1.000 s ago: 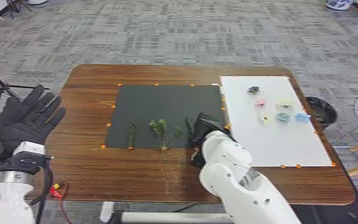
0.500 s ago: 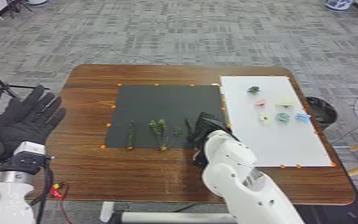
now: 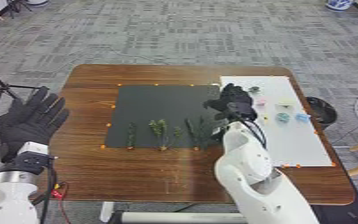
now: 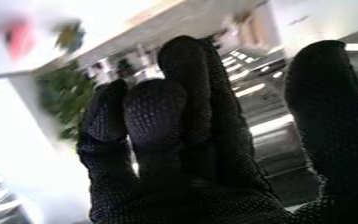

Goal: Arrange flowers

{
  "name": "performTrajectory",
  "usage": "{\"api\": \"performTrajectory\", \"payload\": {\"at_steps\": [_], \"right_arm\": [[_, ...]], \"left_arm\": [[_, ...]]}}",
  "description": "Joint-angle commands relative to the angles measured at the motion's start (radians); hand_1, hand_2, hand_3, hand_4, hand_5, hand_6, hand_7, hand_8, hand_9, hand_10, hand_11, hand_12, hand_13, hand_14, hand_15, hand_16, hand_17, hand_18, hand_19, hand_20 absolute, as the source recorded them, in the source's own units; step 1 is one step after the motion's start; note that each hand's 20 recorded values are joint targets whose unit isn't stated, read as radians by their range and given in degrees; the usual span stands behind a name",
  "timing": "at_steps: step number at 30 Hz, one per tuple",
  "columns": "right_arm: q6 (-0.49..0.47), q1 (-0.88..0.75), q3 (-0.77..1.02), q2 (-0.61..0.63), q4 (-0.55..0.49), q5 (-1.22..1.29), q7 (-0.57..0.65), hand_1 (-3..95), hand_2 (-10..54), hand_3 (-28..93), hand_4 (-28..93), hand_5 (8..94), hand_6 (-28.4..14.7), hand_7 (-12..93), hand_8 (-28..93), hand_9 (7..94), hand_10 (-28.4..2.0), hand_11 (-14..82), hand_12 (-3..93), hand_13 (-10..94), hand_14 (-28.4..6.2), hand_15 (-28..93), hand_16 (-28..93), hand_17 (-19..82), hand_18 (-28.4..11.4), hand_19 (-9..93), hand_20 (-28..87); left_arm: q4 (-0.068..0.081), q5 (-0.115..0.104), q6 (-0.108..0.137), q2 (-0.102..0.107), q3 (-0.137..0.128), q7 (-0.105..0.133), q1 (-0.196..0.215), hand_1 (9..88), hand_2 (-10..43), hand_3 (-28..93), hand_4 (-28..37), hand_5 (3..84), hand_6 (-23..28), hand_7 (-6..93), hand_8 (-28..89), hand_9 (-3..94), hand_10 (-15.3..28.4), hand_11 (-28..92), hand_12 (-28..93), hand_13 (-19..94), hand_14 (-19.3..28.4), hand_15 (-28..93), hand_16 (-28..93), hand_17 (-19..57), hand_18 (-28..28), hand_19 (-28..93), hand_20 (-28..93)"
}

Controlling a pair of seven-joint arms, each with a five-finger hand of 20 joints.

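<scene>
My right hand (image 3: 235, 102) is over the left part of the white sheet (image 3: 304, 150), its fingers open and holding nothing; in the right wrist view the hand (image 4: 184, 150) has its thumb apart from its fingers. Green stems lie on the black sheet (image 3: 158, 102): one at left (image 3: 131, 135), a leafy one in the middle (image 3: 159, 131), and one at right (image 3: 196, 131). On the white sheet are a pink flower (image 3: 261, 102), a teal flower (image 3: 283, 117), a blue flower (image 3: 302, 118) and a dark one (image 3: 254, 90). My left hand (image 3: 29, 120) is open left of the table.
The brown table (image 3: 149, 175) has small orange marks round both sheets. A dark round container (image 3: 322, 111) stands beyond its right edge. A red and yellow connector (image 3: 58, 189) with a cable is at the front left.
My right hand has moved away from the right part of the black sheet, forward and right to the white sheet. The stem at right has come into fuller view.
</scene>
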Motion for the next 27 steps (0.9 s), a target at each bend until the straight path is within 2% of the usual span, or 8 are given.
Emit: {"api": "performTrajectory", "payload": {"at_steps": [1, 3, 6, 10, 12, 17, 23, 27], "right_arm": [[-0.088, 0.077, 0.173, 0.123, 0.063, 0.072, -0.054, 35.7, -9.5, 74, -19, 61.2, -8.3, 21, -8, 65.2, -18.0, 32.8, 27.2, 61, -15.0, 69, 37, 31, -25.7, 82, 35], [-0.118, 0.085, 0.196, 0.157, 0.090, 0.105, -0.088, 37.2, -9.5, 76, -20, 59.2, -7.8, 19, -9, 61.5, -17.5, 23.6, 22.7, 58, -14.3, 67, 35, 29, -24.7, 80, 35], [-0.188, 0.075, 0.237, 0.202, 0.115, 0.105, -0.148, 38.5, -9.5, 78, -22, 55.2, -8.1, 17, -9, 55.4, -17.1, 17.8, 19.8, 56, -13.7, 66, 32, 27, -23.5, 78, 36], [-0.266, 0.077, 0.255, 0.243, 0.150, 0.091, -0.198, 40.9, -9.5, 80, -25, 49.4, -7.9, 13, -9, 49.0, -14.3, 13.4, 17.3, 54, -13.2, 68, 30, 26, -22.5, 77, 38], [-0.333, 0.076, 0.252, 0.258, 0.153, 0.054, -0.199, 43.4, -9.5, 81, -26, 50.1, -6.4, 13, -10, 49.0, -13.3, 12.6, 16.3, 54, -13.1, 70, 29, 26, -22.3, 76, 39], [-0.348, 0.011, 0.268, 0.275, 0.102, 0.021, -0.196, 47.6, -9.5, 80, -28, 54.6, -4.5, 15, -11, 52.3, -12.3, 12.9, 15.6, 53, -12.1, 68, 35, 26, -22.2, 75, 41], [-0.441, -0.045, 0.299, 0.265, 0.048, 0.087, -0.201, 45.8, -9.5, 81, -28, 59.8, -2.9, 17, -11, 58.3, -12.0, 14.5, 16.6, 55, -12.4, 68, 35, 26, -22.2, 75, 41], [-0.429, -0.075, 0.295, 0.259, 0.037, 0.090, -0.194, 41.0, -9.5, 78, -28, 62.6, -3.6, 16, -11, 61.3, -13.1, 14.3, 16.7, 57, -12.4, 68, 33, 26, -23.1, 75, 42]], "left_arm": [[0.005, 0.006, 0.001, -0.019, 0.003, 0.006, 0.006, 25.0, 15.3, 73, -28.3, 38.2, 9.2, 9.2, -8, 30.9, 17.1, 18, 8, 22, 16.3, 21, -4, -11.1, 14.7, 36, 7], [0.003, 0.007, 0.007, -0.019, 0.000, 0.009, 0.010, 25.0, 15.3, 73, -28.3, 38.2, 9.1, 9.3, -8, 30.9, 17.1, 18, 8, 22, 16.2, 21, -4, -11.1, 14.7, 36, 7], [0.007, 0.000, 0.019, -0.014, 0.004, 0.011, 0.000, 25.0, 15.3, 72, -28.3, 38.2, 9.2, 9.3, -8, 30.9, 17.0, 18, 8, 22, 16.2, 21, -4, -11.1, 14.7, 36, 7], [0.012, 0.003, 0.009, -0.004, 0.006, 0.010, -0.017, 24.9, 15.3, 72, -28.3, 38.2, 9.2, 9.2, -8, 30.9, 17.0, 18, 8, 22, 16.2, 21, -4, -11.1, 14.8, 36, 7], [0.013, 0.001, 0.012, 0.000, 0.010, 0.009, -0.025, 24.9, 15.3, 72, -28.3, 38.3, 9.2, 9.2, -8, 30.9, 17.0, 18, 8, 22, 16.3, 21, -4, -11.1, 14.8, 36, 7], [0.016, 0.007, 0.011, 0.010, 0.013, 0.005, -0.043, 24.9, 15.3, 72, -28.3, 38.1, 9.2, 9.1, -8, 30.3, 16.9, 17, 8, 22, 16.3, 21, -4, -11.1, 14.8, 36, 7], [0.019, 0.006, 0.007, 0.017, 0.011, 0.005, -0.053, 24.9, 15.2, 72, -28.3, 38.0, 9.1, 9.4, -8, 30.4, 17.0, 17, 8, 22, 16.3, 21, -4, -11.1, 14.8, 36, 7], [0.017, 0.005, 0.007, 0.014, 0.005, 0.005, -0.047, 24.8, 15.2, 72, -28.3, 38.0, 9.1, 9.4, -8, 30.4, 17.0, 18, 8, 22, 16.3, 21, -4, -11.1, 14.8, 36, 7]]}}
